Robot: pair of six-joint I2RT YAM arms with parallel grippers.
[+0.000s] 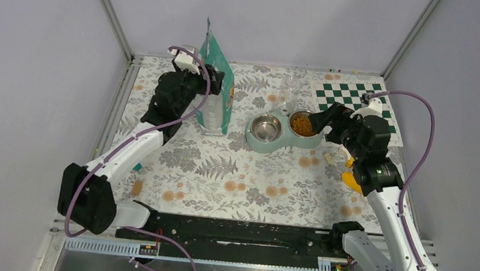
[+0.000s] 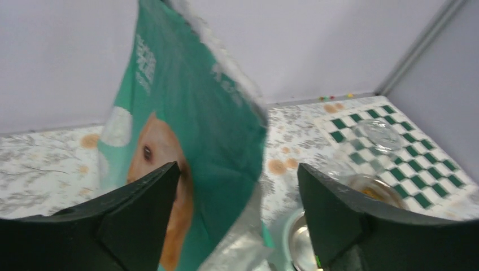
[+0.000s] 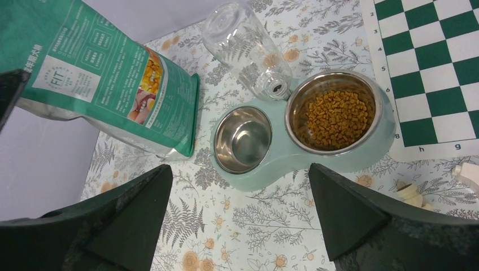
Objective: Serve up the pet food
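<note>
The pet food [image 1: 302, 124] is a heap of brown kibble in the right steel bowl of a mint double feeder [image 1: 253, 140]. It shows clearly in the right wrist view [image 3: 337, 118]. The left bowl [image 3: 243, 138] is empty. My right gripper [image 1: 319, 121] is open and empty, just right of the filled bowl; in its own view it [image 3: 240, 192] hovers above the mat near the feeder. My left gripper [image 1: 213, 77] is open at the upper part of the standing teal bag [image 1: 218, 88]. In the left wrist view the bag [image 2: 192, 141] lies ahead between the spread fingers [image 2: 147, 209], untouched.
A clear plastic bottle [image 1: 288, 90] stands at the feeder's back, also in the right wrist view [image 3: 245, 48]. A green checkerboard mat [image 1: 358, 101] lies at the back right. A yellow scoop [image 1: 351, 182] lies partly under my right arm. Grey walls close in the floral-cloth table.
</note>
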